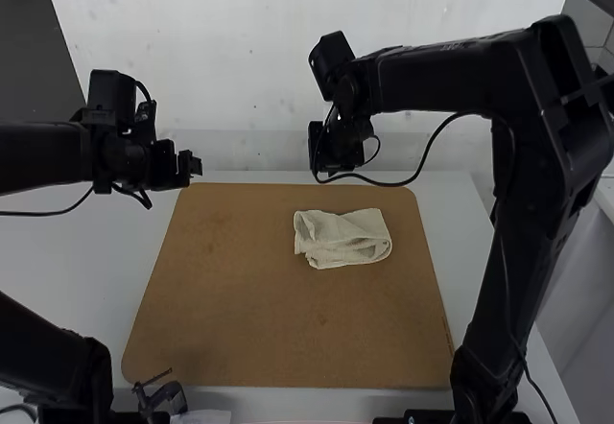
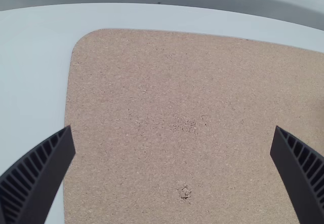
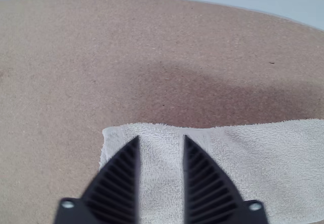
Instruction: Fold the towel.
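Observation:
The cream towel (image 1: 342, 239) lies bunched and loosely folded toward the far right part of the brown board, with an uneven fold along its near side. My left gripper (image 1: 189, 167) is above the board's far left corner, away from the towel; in the left wrist view the same gripper (image 2: 172, 143) is wide open over bare board. The right gripper (image 1: 336, 155) hangs above and beyond the towel. From the right wrist, this gripper (image 3: 162, 139) is narrowly open, its two fingers over the towel (image 3: 263, 158) near a straight edge and a corner, with nothing held.
The brown board (image 1: 230, 299) covers much of the white table (image 1: 91, 251). A white wall (image 1: 259, 59) rises behind the far edge. The right arm arches over the board's right side. Dark arm parts and a small dark bracket (image 1: 163, 397) stand at the near left.

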Available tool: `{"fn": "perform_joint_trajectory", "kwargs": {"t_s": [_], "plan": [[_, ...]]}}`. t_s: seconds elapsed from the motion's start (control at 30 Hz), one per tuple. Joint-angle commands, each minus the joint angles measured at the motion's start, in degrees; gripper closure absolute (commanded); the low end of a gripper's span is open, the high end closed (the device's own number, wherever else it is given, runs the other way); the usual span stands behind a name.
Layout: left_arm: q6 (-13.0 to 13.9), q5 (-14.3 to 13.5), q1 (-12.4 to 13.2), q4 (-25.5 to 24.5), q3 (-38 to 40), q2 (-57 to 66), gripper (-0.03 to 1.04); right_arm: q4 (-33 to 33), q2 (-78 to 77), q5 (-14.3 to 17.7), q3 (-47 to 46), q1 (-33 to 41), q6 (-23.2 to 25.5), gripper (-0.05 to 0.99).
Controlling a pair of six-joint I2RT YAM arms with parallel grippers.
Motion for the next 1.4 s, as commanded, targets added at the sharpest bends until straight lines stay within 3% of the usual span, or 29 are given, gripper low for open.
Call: {"fn": "perform_joint_trajectory", "kwargs": {"t_s": [0.0, 0.63, 1.0, 1.1, 1.2, 1.27, 1.3, 1.37], "plan": [[0.78, 0.72, 0.53, 0.7, 0.0, 0.37, 0.0, -0.25, 1.3, 0.25, -1.41, -1.01, -0.16, 0.92], [0.78, 0.72, 0.44, 0.79, -0.35, -0.16, 0.0, 2.47, 14.22, 0.6, -1.85, 8.05, 0.99, 0.92], [0.87, 0.72, 0.35, 1.76, -0.61, 0.19, 0.0, 3.97, 12.82, 0.51, -1.85, 7.61, 1.6, 0.91], [1.22, 1.07, 0.35, 1.76, -0.35, 0.02, 0.0, 3.88, 8.25, 0.51, -1.15, 6.2, 1.78, 0.66], [1.22, 2.83, 0.44, 1.76, 0.18, -0.34, 0.0, 2.56, 4.12, 0.43, 0.0, 4.09, 1.51, 0.54], [1.22, 3.44, 0.44, 1.67, 0.79, -0.34, 0.0, 0.89, 0.6, -0.01, 0.79, 1.81, 1.34, 0.41], [1.22, 3.44, 0.44, 1.67, 1.06, -0.25, 0.0, 0.45, -1.07, -0.01, 0.96, 0.58, 1.16, 0.32], [1.22, 3.44, 0.44, 1.58, 1.41, -0.16, 0.0, 0.19, -3.97, -0.01, 0.7, -2.5, -0.07, 0.04]]}}
